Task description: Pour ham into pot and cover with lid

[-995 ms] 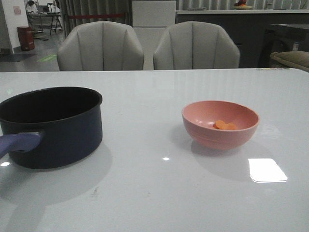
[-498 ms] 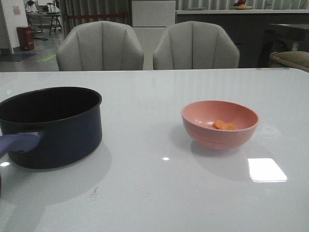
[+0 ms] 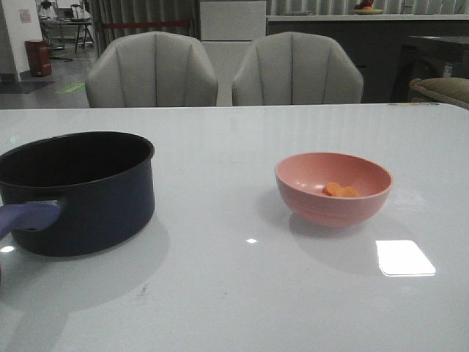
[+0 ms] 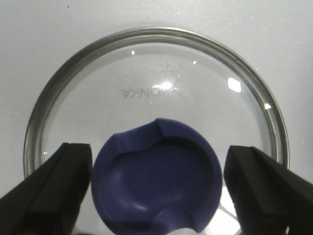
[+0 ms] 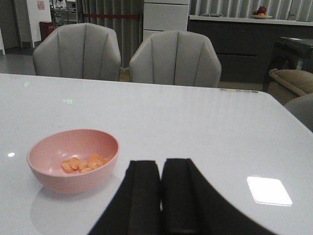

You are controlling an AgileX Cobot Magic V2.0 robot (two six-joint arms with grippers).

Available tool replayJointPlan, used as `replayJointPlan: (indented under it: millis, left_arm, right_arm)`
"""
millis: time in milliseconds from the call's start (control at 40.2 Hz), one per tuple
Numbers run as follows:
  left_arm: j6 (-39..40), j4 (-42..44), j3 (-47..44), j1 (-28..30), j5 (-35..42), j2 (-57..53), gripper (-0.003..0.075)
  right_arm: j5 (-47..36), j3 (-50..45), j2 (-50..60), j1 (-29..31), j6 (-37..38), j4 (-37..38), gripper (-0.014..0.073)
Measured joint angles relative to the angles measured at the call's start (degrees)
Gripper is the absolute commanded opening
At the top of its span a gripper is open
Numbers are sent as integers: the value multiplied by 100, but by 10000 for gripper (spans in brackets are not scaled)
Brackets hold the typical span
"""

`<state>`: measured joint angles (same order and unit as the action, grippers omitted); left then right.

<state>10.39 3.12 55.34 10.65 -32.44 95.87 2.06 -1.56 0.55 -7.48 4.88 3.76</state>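
Left hand (image 4: pixel 156 191) is spread wide, fingers on either side of the lid's dark blue knob (image 4: pixel 156 178) with a gap on each side; nothing pinched yet. The lid (image 4: pixel 155 98) lies flat on the worktop beneath it, out of the front view. Right hand (image 5: pixel 161 196) has its fingers pressed together, empty, near the pink bowl (image 3: pixel 333 187) but apart from it.

Ham (image 3: pixel 340 191) sits in the bowl, a small cluster of orange slices. Pot (image 3: pixel 77 192) stands open on the left side, handle (image 3: pixel 28 217) toward me, well apart from the bowl.

My judgement: pouring has not started, so the lid grasp should wait or hold clear. For the grasp itself I would keep the knob centred between the fingers, close squarely across its round sides and avoid the notches, then lift level so the glass does not swing.

Worktop (image 3: pixel 242 293) is glossy white with bright reflections, probably slippery. Two grey chairs (image 3: pixel 223 70) stand behind it; the room beyond is dim.
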Motion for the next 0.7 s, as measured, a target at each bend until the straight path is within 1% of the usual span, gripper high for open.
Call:
replayJointPlan:
  millis: [249, 473, 547, 697]
  left_arm:
    - [-84, 0, 0, 0, -23, -153, 564]
    - [-146, -114, 0, -55, -55, -1167, 564]
    - [-200, -107, 0, -219, -55, -1612, 564]
    - [-228, 96, -11, -796, -77, -2359, 564]
  right_arm:
    - [0, 0, 0, 0, 0, 0, 150]
    - [0, 0, 0, 0, 0, 0, 150]
    - [0, 0, 0, 0, 0, 0, 150]
    - [0, 0, 0, 0, 0, 0, 150]
